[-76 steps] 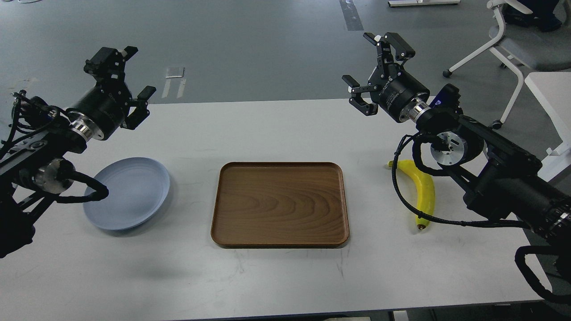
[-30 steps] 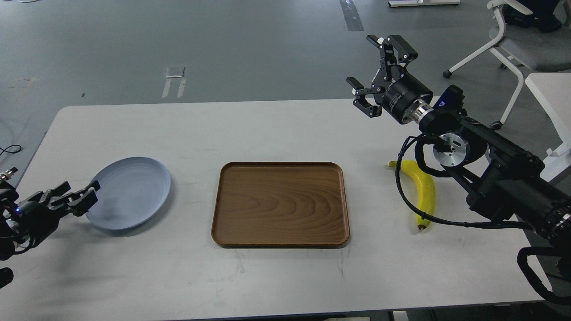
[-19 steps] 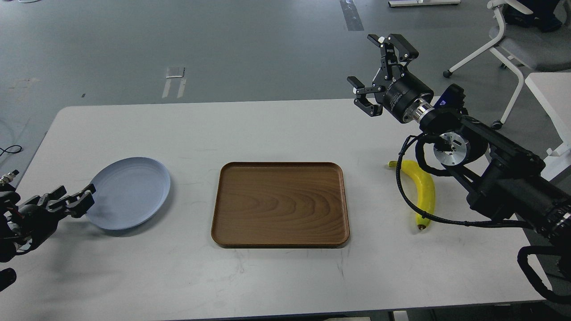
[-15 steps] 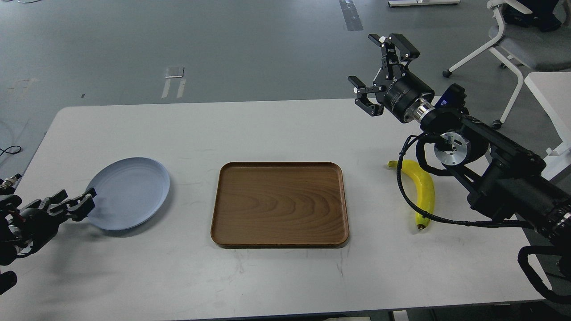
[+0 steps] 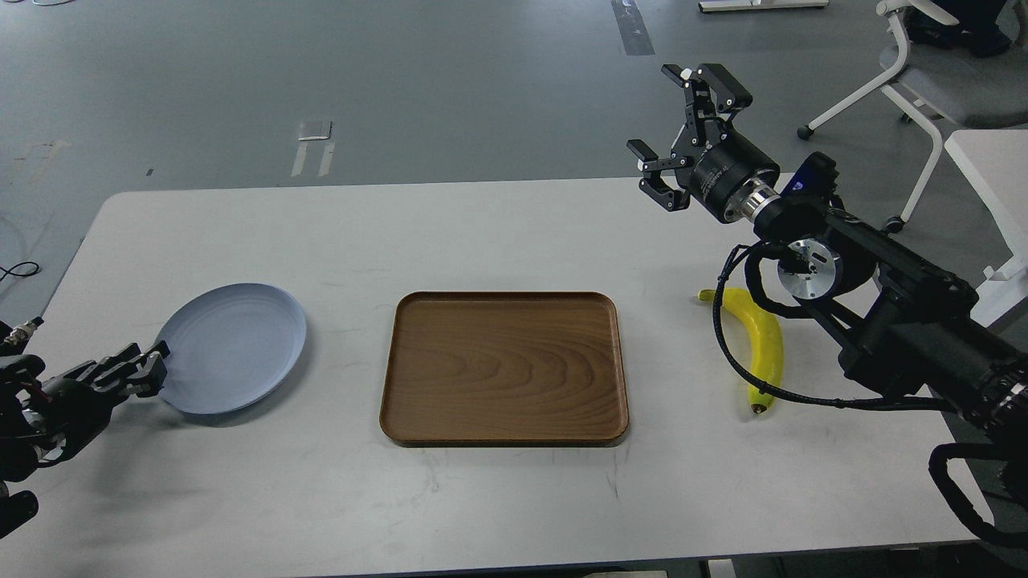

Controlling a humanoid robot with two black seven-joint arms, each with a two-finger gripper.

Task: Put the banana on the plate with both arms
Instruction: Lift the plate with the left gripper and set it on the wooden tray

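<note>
Reaching low at eight o'clock, the left gripper meets the plate rim; whether its jaws have closed on it I cannot tell. The right gripper hovers at one o'clock, jaws wide and empty. The banana lies on the counter at three o'clock, right of the tray. Securing the plate looks to be the step in hand; next the left arm must lift the plate and carry it toward the tray.

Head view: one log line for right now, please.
left gripper: at plate rim | right gripper: open, raised | banana: on table, ungrasped
</note>
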